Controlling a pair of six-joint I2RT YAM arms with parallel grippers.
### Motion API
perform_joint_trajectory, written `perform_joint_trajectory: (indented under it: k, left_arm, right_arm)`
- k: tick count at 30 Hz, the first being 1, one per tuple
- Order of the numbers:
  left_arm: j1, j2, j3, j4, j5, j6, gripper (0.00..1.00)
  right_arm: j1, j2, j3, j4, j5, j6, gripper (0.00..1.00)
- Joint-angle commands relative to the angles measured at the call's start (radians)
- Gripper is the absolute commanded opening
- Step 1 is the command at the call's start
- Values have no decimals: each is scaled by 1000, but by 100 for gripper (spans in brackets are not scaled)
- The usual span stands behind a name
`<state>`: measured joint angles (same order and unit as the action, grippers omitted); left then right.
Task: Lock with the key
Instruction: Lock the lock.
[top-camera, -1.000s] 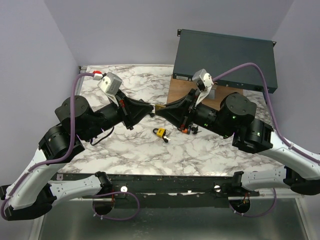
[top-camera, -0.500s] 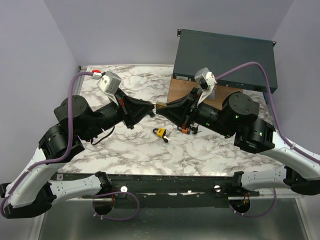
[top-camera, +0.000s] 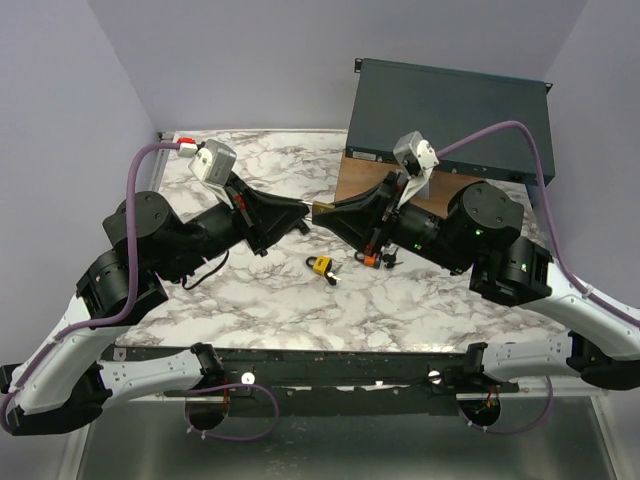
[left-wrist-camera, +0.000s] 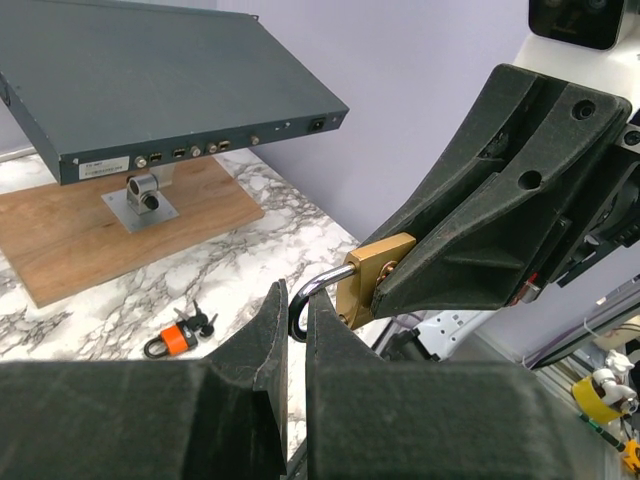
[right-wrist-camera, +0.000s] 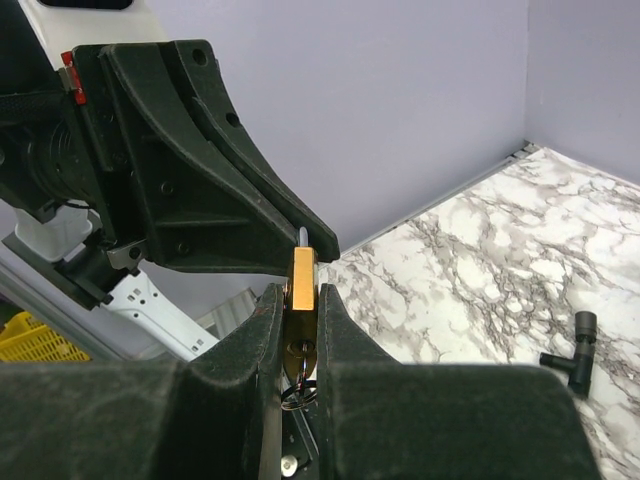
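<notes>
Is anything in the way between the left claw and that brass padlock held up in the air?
Nothing visible. The right gripper holds the brass padlock by its body, and the left gripper has its closed tips right on the shackle, with nothing between.

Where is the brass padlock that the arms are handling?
The brass padlock is held mid-air at the top view's centre, above the marble table: the right gripper clamps its body, the left gripper pinches its shackle, beside the wooden board.
</notes>
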<state>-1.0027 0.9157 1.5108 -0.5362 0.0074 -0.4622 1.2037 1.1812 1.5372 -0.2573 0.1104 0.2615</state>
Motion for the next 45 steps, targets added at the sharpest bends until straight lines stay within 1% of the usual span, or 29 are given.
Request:
perform_joint_trajectory:
  k: [1, 17, 36, 45]
  left_arm:
    - [-140, 90, -8, 225, 494, -173, 0]
    - [-168, 97, -21, 223, 492, -178, 0]
    - [-191, 124, 25, 209, 484, -152, 0]
    - [-196, 161, 57, 211, 530, -159, 0]
  right_arm:
    - [1, 239, -65, -13, 67, -10, 1]
    - [1, 306, -27, -34, 83, 4, 1]
    - [1, 377, -8, -69, 110, 19, 1]
    - [1, 394, -12, -75, 123, 23, 1]
